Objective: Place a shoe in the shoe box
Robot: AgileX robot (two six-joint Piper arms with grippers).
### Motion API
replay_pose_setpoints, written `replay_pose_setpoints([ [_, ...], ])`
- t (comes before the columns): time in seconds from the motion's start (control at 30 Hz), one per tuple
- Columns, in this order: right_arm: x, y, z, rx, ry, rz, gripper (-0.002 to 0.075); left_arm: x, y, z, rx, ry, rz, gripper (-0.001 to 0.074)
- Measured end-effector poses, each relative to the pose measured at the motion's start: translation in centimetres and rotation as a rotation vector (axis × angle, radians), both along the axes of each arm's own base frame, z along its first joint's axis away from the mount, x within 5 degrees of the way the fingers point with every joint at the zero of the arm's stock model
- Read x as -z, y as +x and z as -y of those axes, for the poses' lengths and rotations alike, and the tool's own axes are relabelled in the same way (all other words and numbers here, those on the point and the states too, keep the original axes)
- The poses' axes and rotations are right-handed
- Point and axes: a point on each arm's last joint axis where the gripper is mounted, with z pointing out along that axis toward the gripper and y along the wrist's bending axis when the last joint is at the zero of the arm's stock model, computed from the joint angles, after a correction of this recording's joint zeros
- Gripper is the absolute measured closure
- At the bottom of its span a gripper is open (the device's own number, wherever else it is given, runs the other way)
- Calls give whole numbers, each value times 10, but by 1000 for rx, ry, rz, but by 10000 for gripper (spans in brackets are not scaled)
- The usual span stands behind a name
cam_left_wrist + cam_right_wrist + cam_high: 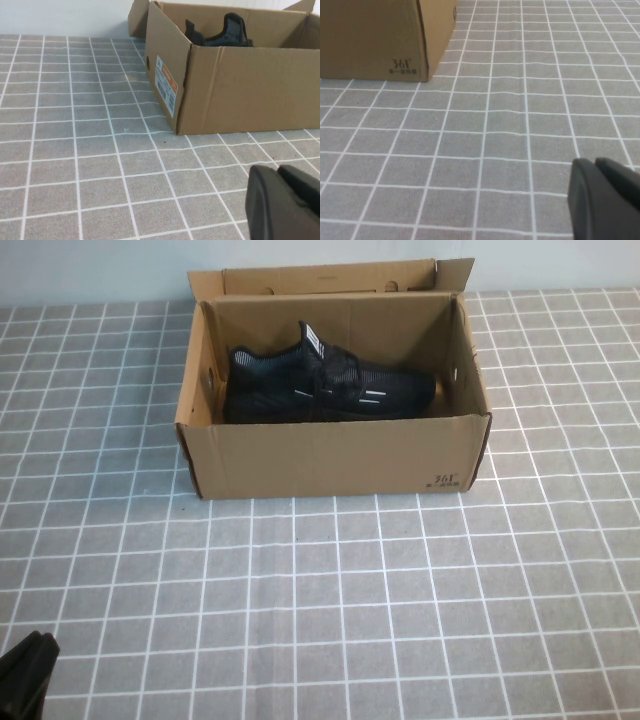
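The black knit shoe [325,388] lies inside the open brown cardboard shoe box [330,455] at the table's far middle, with its toe toward the right. Its flap lid [330,278] stands open at the back. In the left wrist view the shoe's heel [226,32] sticks up above the box wall [250,90]. The right wrist view shows the box corner with the "361" print [402,64]. My left gripper [25,672] is at the near left corner, shut and empty; it also shows in the left wrist view [280,172]. My right gripper [597,165] is shut and empty, near the table's front right, out of the high view.
The table is covered by a grey cloth with a white grid [350,600]. A white and orange label [166,90] is on the box's left end wall. A pale wall runs behind the box.
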Motion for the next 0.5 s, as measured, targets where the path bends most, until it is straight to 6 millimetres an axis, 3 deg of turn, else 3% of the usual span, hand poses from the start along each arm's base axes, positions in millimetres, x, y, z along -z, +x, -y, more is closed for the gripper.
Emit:
replay_pose_setpoints([
  [0.33,0,0,0,-1,0,0,742,0,0,0,0,0,0,736],
  [0.5,0,0,0,-1,1,-1,742,-4,1,-4,-33,90,74,736],
])
